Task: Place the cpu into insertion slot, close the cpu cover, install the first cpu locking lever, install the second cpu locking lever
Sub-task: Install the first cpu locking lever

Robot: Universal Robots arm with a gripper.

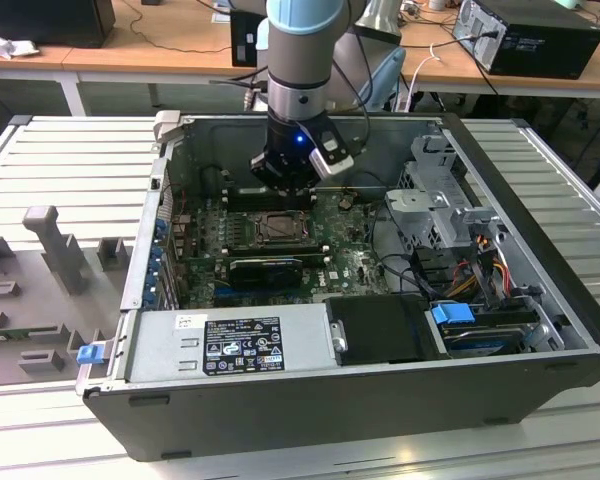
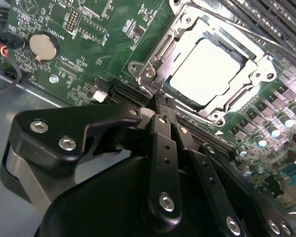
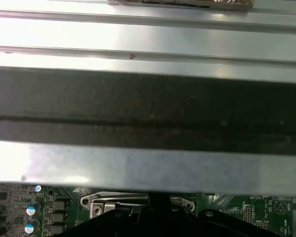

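— While the gripper (image 2: 160, 101) hangs this low inside the computer case (image 1: 540, 370), where is the chip?

— Seated already. In the second wrist view the cpu (image 2: 207, 71) lies flat in the insertion slot (image 2: 235, 100), its pale metal top showing through the window of the cpu cover (image 2: 187, 29), which looks folded down over it.

— And the jaws?

— Pressed together, the two black fingers (image 2: 163, 126) meeting at the tips with nothing between them. The tips sit just beside the socket's near corner, close to the bright metal lever hardware (image 2: 150, 69) along that edge; I cannot tell whether they touch it.

— Exterior view?

— The arm comes straight down over the motherboard (image 1: 355, 265), gripper (image 1: 283, 185) right by the socket (image 1: 278, 228), with the case's back wall close behind it.

— What could go wrong from here?

— My guess: closed tips pushing a thin springy lever can slip off sideways, and then they land on the green board or the long black slot (image 2: 130, 91) beside them. If the cover isn't fully flat, forcing a lever could load the chip unevenly onto the pins. The tight quarters also leave little room to swing without brushing the case
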